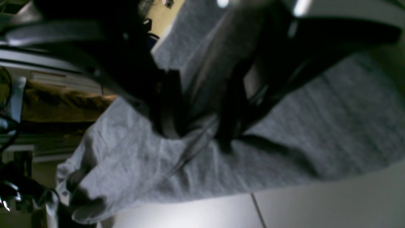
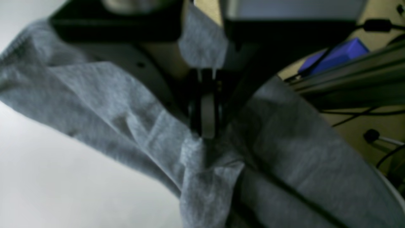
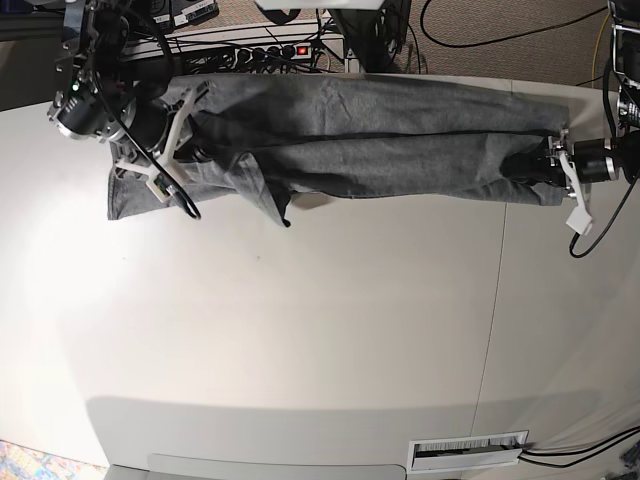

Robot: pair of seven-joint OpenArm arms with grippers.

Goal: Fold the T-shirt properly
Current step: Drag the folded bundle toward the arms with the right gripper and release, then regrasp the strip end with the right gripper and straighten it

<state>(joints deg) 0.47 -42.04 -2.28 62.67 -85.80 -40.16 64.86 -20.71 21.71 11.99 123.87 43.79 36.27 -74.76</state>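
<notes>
White table (image 3: 300,330) fills my base view, with a power strip (image 3: 265,50) and a tangle of cables along its far edge, and a seam running down the tabletop on the side where my left arm works. The T-shirt (image 3: 380,140) is stretched out long across the far part of the table, one end at each set of fingers, rumpled into lengthwise folds in the middle.

Right gripper (image 2: 207,126) first: in the wrist view the fingers are pressed together on a bunched ridge of grey cloth, and the fabric fans out from that pinch to both sides. On the table side of the fingers the cloth slopes down towards the white top; on the other side it drapes away towards a blue block (image 2: 333,55) and some cabling off the table. From the base camera this end of the shirt looks gathered and lifted a little around the fingers (image 3: 160,165).

Left gripper (image 1: 197,129) now: the fingers stand spread, dark and blurred, with the tips right at the cloth and a fold of grey rising between them. Whether they actually touch it, I can't tell. Beyond the fingers the shirt lies fairly flat on the table, hem edge nearest the white surface.
</notes>
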